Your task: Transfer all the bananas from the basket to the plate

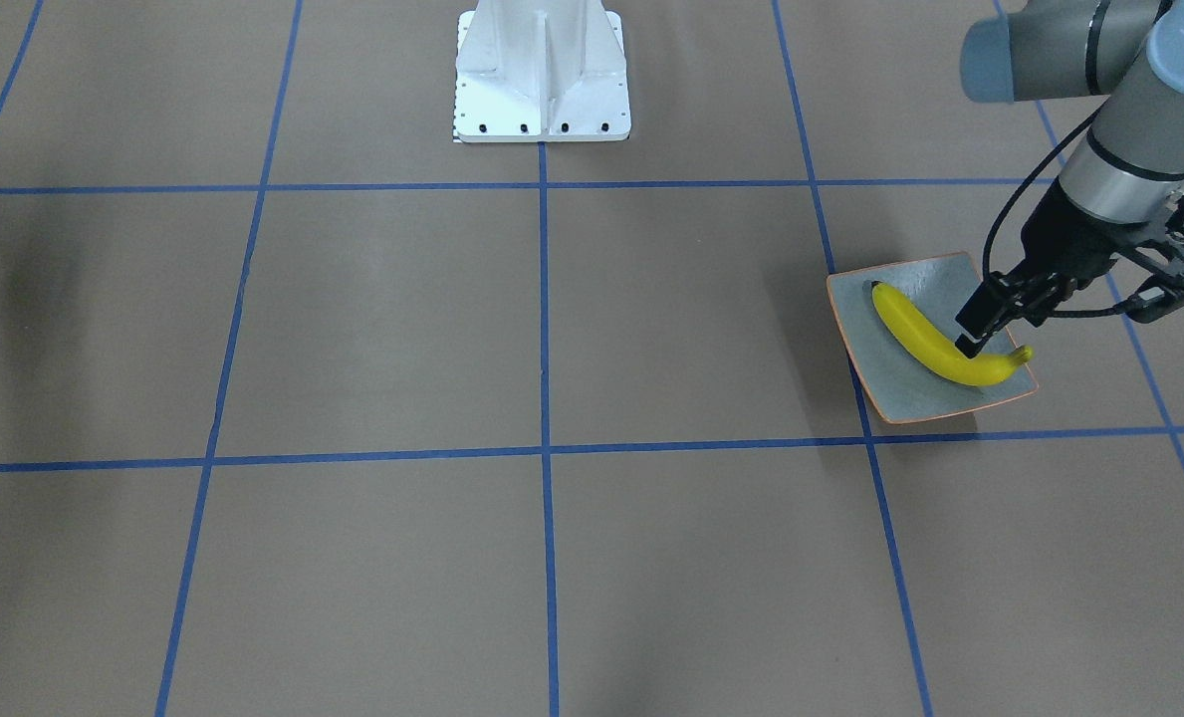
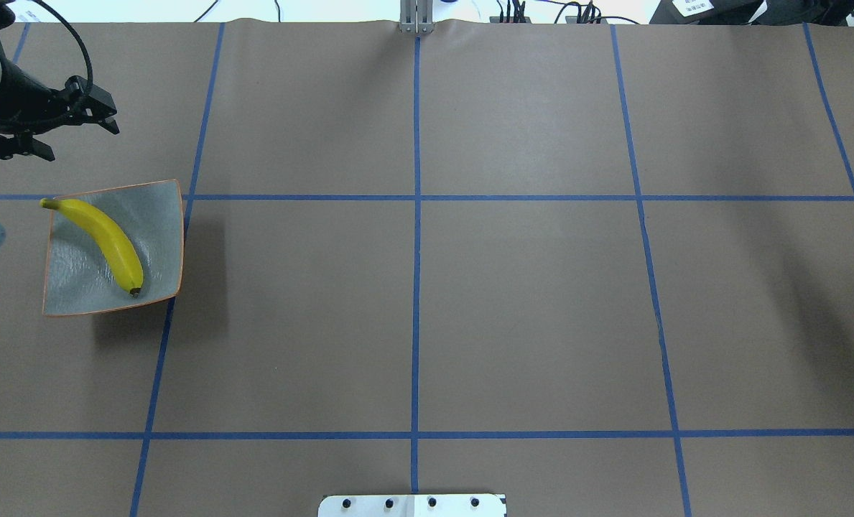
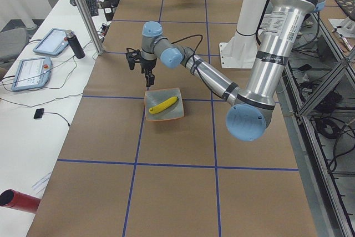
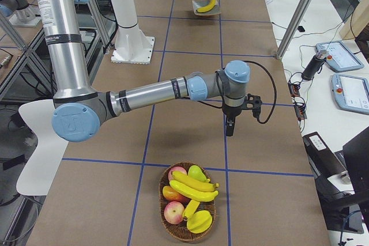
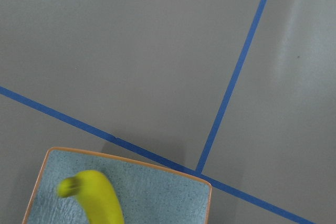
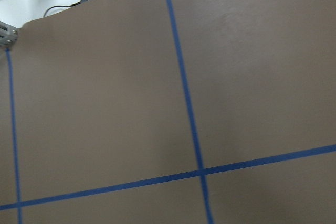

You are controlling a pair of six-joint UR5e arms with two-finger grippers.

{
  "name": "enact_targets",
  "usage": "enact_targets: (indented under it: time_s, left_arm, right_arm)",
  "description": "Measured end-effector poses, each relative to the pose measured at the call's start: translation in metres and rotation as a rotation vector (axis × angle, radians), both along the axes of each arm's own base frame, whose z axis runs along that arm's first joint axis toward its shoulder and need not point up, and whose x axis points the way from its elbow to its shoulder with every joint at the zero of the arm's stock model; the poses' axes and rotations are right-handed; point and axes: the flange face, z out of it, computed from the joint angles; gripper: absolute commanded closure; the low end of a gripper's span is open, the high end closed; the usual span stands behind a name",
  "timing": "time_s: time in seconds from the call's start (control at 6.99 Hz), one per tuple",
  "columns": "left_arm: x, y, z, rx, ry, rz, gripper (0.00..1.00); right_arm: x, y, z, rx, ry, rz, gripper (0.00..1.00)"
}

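One bright yellow curved banana (image 2: 103, 240) lies diagonally on the square grey-blue plate (image 2: 157, 215) with a thin orange rim. Its stem end rests over the plate's corner farthest from the robot, and its dark tip is near the opposite corner.

The black two-finger left claw (image 1: 972, 339) hangs raised over the plate's edge on the side away from the robot. It holds nothing, and the banana lies below it and towards the robot. Its jaws stand wide open.

**Views compared.**
- In the front-facing view the left claw's tip overlaps the banana near the stem.
- The overhead view sets the two apart, with bare brown paper-covered bench (image 2: 427, 309) between claw and plate.
- The left side view shows the claw lifted clear of the plate's rim.
- The left wrist view takes in only two corners of the plate and a blurred banana end.
- The right wrist view shows bench and blue tape lines (image 6: 191, 124), with cables and a metal fitting at the bench's edge.

Only the two side views show the round woven basket (image 4: 173, 226). It stands well apart from the plate at the bench's other end and holds further yellow bananas (image 4: 193, 185) among other fruit. The right claw (image 4: 229, 131) hangs between plate and basket, near the basket. It is open.
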Motion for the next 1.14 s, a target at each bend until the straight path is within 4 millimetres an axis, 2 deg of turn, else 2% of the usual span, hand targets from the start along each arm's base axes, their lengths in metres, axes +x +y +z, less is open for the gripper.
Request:
enact_targets:
  time_s: [0.29,0.72,1.14]
  left_arm:
    - [0.002,-0.001,-0.003,0.002,0.005,0.001,0.0]
    - [0.011,0.0,-0.005,0.002,0.007,0.014,0.0]
    - [0.023,0.0,-0.002,-0.004,0.007,0.027,0.0]
  right_arm:
    - [0.007,0.017,0.036,-0.03,0.055,-0.026,0.0]
    - [0.017,0.047,0.084,0.025,0.132,-0.22,0.0]
    - [0.015,0.075,0.114,0.101,0.143,-0.439,0.0]
